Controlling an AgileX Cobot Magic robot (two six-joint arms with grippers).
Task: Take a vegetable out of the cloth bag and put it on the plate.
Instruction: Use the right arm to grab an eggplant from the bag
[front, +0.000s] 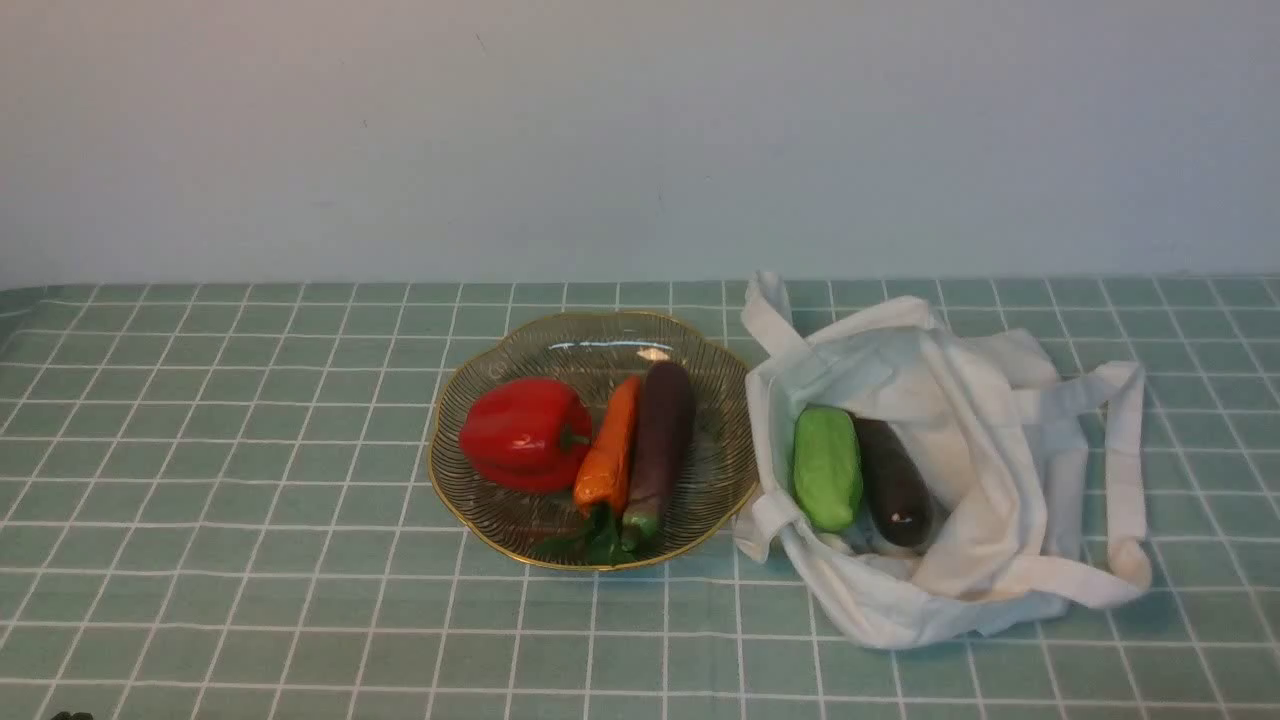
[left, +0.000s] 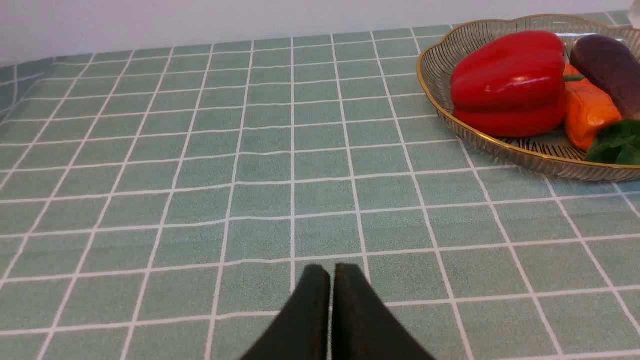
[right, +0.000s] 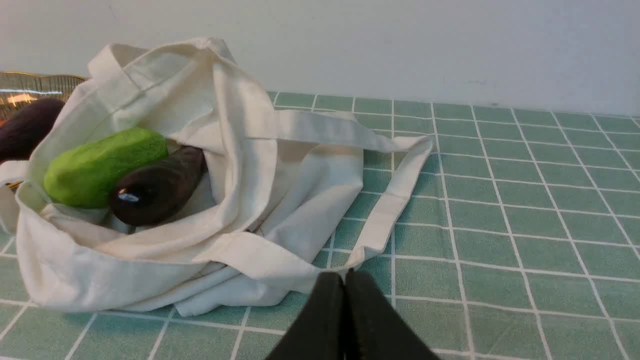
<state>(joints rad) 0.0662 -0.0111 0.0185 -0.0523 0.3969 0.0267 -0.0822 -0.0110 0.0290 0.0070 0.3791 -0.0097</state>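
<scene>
The very dark eggplant (front: 893, 483) lies in the open white cloth bag (front: 990, 520) at the right, next to a light-green gourd (front: 827, 466); both show in the right wrist view too, the eggplant (right: 157, 186) beside the gourd (right: 102, 165) in the bag (right: 240, 165). The glass plate (front: 720, 460) with a gold rim sits left of the bag. My left gripper (left: 331, 270) is shut and empty over bare tablecloth, left of the plate (left: 440, 65). My right gripper (right: 344, 276) is shut and empty, near the bag's front edge. Neither gripper shows in the front view.
The plate holds a red bell pepper (front: 525, 432), an orange carrot (front: 610, 447) and a paler purple eggplant (front: 660, 435). The bag's strap handles (front: 1125, 470) trail to the right. A grey wall (front: 640, 140) closes the table's far side.
</scene>
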